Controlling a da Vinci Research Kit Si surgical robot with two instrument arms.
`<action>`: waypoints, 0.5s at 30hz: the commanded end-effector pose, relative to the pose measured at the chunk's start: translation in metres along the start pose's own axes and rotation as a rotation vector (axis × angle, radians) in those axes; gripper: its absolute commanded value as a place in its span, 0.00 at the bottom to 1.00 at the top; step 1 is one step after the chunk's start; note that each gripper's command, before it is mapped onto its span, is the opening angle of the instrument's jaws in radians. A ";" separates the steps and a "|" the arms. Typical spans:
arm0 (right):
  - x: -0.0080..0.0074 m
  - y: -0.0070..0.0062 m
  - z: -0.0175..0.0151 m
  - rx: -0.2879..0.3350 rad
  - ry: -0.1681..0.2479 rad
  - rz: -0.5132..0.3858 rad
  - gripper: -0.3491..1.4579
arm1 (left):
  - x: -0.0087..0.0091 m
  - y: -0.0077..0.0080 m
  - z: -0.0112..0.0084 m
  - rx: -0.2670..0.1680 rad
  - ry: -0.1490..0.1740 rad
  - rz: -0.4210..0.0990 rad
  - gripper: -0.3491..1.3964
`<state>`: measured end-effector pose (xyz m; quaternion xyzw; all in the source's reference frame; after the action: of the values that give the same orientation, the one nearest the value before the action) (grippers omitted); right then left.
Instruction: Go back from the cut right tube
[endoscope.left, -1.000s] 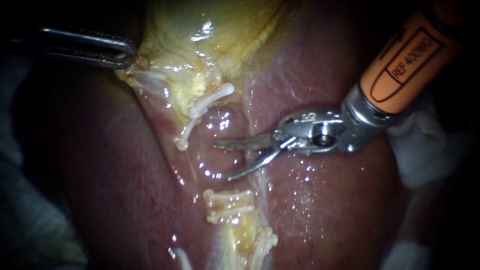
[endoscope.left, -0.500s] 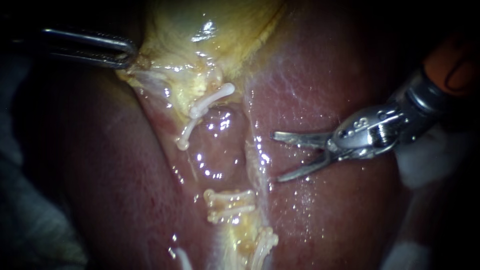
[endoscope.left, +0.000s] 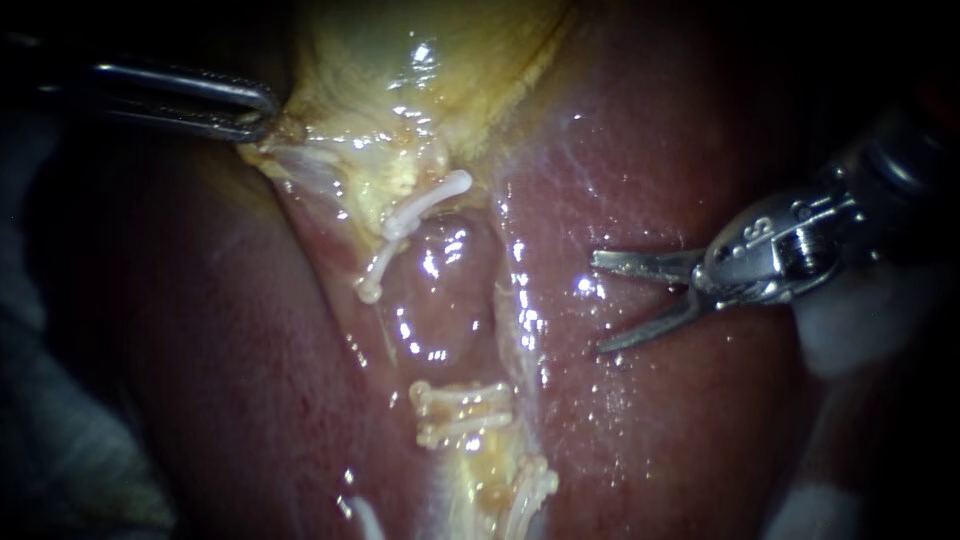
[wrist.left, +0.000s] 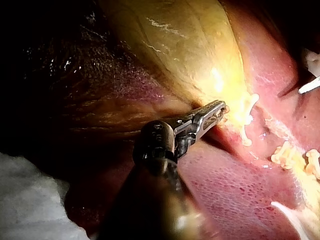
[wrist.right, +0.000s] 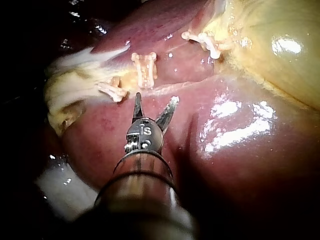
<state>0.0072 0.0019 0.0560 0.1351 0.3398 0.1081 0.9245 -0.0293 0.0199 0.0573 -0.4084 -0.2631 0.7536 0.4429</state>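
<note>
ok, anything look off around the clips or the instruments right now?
Nothing stands out. The upper clips and lower clips sit in place, no spill shows. The right instrument hangs over the liver with jaws open, holding nothing; the left instrument is shut on the gallbladder.

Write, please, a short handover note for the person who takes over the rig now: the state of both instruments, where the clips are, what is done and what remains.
Left instrument: jaws shut on the edge of the pale yellow gallbladder, holding it taut.
Right instrument: slim metal jaws open and empty, over the dark red liver.
White plastic clips: one near the gallbladder, several lower down.
Done: the right jaws stand clear of the clips. I cannot make out the cut itself.
Left: probably draw the right instrument further out and keep the left grip.
</note>
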 end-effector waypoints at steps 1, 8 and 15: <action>0.0000 0.0000 0.0000 0.000 0.001 -0.001 0.99 | -0.0001 -0.0001 0.0005 -0.004 -0.002 0.003 0.00; -0.0001 -0.0001 -0.0001 0.000 0.001 -0.001 0.99 | -0.0010 -0.0010 0.0037 -0.015 -0.011 0.016 0.00; -0.0002 -0.0002 -0.0002 0.001 0.001 -0.001 0.99 | -0.0011 -0.0013 0.0039 -0.015 -0.015 0.012 0.00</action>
<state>0.0069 0.0017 0.0559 0.1350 0.3400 0.1077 0.9244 -0.0317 0.0195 0.0609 -0.4079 -0.2696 0.7572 0.4330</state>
